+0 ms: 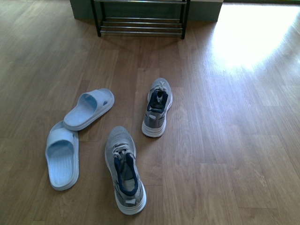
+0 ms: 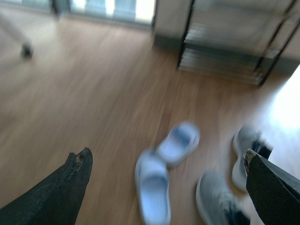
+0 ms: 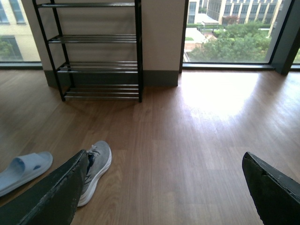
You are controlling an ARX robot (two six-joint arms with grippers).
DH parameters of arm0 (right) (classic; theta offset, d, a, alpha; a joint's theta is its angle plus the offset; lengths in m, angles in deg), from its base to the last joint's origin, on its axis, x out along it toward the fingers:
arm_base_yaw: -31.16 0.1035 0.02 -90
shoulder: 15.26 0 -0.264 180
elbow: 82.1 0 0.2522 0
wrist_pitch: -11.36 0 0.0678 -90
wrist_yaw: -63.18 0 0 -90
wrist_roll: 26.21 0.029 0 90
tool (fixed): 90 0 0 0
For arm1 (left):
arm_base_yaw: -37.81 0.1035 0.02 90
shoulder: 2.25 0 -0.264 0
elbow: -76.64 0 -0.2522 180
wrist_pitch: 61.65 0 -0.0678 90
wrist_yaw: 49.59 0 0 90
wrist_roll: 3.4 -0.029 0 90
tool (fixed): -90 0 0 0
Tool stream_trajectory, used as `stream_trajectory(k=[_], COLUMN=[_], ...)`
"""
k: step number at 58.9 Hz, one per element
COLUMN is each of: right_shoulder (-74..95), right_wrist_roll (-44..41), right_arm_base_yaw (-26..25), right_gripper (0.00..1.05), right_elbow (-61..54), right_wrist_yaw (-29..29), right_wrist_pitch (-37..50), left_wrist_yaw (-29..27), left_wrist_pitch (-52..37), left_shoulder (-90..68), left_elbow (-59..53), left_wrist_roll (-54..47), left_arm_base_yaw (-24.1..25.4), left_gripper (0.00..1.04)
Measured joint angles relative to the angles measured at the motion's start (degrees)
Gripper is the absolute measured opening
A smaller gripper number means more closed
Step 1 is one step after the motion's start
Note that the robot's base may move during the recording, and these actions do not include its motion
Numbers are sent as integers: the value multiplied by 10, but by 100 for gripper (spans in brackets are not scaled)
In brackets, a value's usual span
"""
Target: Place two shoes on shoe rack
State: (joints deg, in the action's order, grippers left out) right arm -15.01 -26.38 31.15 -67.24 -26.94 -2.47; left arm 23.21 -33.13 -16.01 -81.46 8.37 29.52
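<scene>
Far sneaker (image 1: pixel 157 108) and near sneaker (image 1: pixel 124 171) point toes at shoe rack (image 1: pixel 140 27); left tool (image 2: pixel 166 153), right tool (image 3: pixel 164 155) released.

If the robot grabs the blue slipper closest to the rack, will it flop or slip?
Probably bendy, not floppy: the slide looks like thick moulded rubber. Its smooth surface may slip when pinched. Its heel seems to touch the other slide, so pushing could nudge that too.
</scene>
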Motion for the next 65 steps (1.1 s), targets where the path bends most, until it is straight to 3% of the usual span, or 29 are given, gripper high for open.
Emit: stream_trajectory(k=[2, 8, 13, 26, 46, 65], right_shoulder=[0, 0, 0, 0, 0, 0], right_wrist_roll=[0, 0, 0, 0, 0, 0], right_arm_base_yaw=[0, 0, 0, 0, 0, 0], right_gripper=[96, 96, 96, 96, 96, 96], right_elbow=[0, 0, 0, 0, 0, 0], right_wrist_yaw=[1, 1, 1, 1, 1, 1], right_wrist_pitch=[0, 0, 0, 0, 0, 0], left_wrist_yaw=[-23, 25, 38, 62, 94, 132], left_wrist_pitch=[-5, -123, -189, -245, -316, -413], left_shoulder=[-99, -396, -591, -876, -1087, -1182], left_elbow=[33, 107, 147, 215, 304, 308], left_wrist_roll=[58, 141, 142, 108, 104, 129], left_arm_base_yaw=[-40, -94, -119, -140, -150, -152], left_gripper=[95, 95, 95, 95, 95, 95])
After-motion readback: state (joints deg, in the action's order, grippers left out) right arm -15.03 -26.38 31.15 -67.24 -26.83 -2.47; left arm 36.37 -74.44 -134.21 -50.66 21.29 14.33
